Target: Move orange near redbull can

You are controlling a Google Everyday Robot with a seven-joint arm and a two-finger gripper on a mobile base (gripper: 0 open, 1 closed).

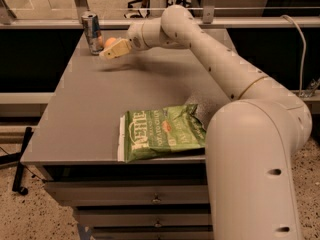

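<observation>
The redbull can [92,32] stands upright at the far left corner of the grey table [90,114]. The orange [110,41] sits just right of the can, close to it, and is partly hidden behind my gripper. My gripper [111,50] reaches in from the right, in front of the orange and slightly nearer the camera. It casts a shadow on the table below it. I cannot see contact between the gripper and the orange.
A green chip bag [162,132] lies flat near the table's front edge, next to my arm's base [255,169]. A rail and glass panel [60,21] run behind the table's far edge. Drawers [130,196] sit under the front edge.
</observation>
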